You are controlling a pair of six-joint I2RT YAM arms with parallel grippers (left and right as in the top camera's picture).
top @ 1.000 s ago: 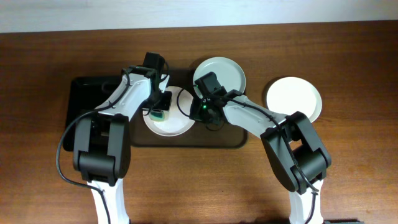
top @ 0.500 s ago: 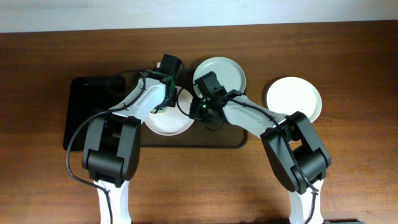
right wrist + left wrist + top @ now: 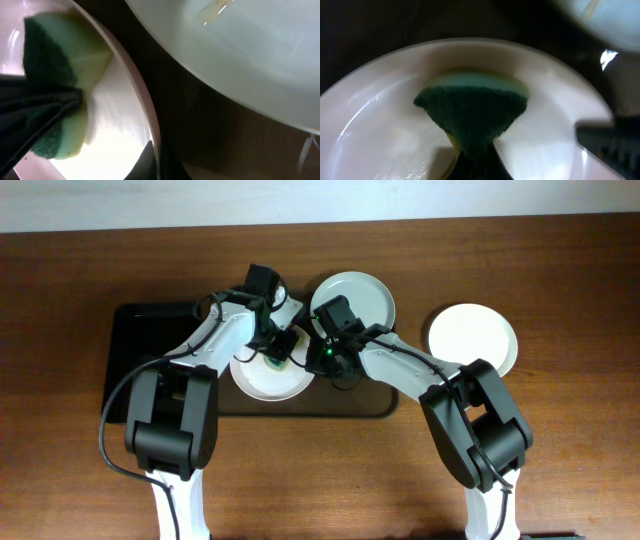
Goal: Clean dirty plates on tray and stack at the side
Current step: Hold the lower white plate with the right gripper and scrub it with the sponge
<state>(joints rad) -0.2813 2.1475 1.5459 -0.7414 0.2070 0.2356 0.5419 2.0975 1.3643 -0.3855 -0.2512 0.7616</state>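
**Tray.** The large dark brown rectangular tray (image 3: pixel 300 406) lies near the far edge of the bench, about midway along it. Its long axis runs parallel to that edge. A smaller black tray (image 3: pixel 125 340) adjoins it on the left-edge side.

**Plates.** Three round shallow white plates are noted, all flat with the hollow upward; being round, they have no long axis.
- The worked plate (image 3: pixel 262 380) sits on the tray's left half.
- A second plate (image 3: pixel 365 295) overlaps the tray's far rim.
- A third plate (image 3: pixel 472 338) rests on the bare wood towards the right edge.

They are judged stiff, light, brittle and slick where glazed. The raised rim is judged the only sound place to take hold.

**Grippers.**
- The left gripper (image 3: pixel 275 348) is closed on the sponge, which is pressed into the worked plate's bowl.
- The right gripper (image 3: pixel 325 358) is seen at that plate's right rim (image 3: pixel 150 125), its jaws apparently pinched onto it as a steadying hold.

**Sponge.** The green and yellow foam sponge (image 3: pixel 472 115) is soft and is squeezed into a wedge.
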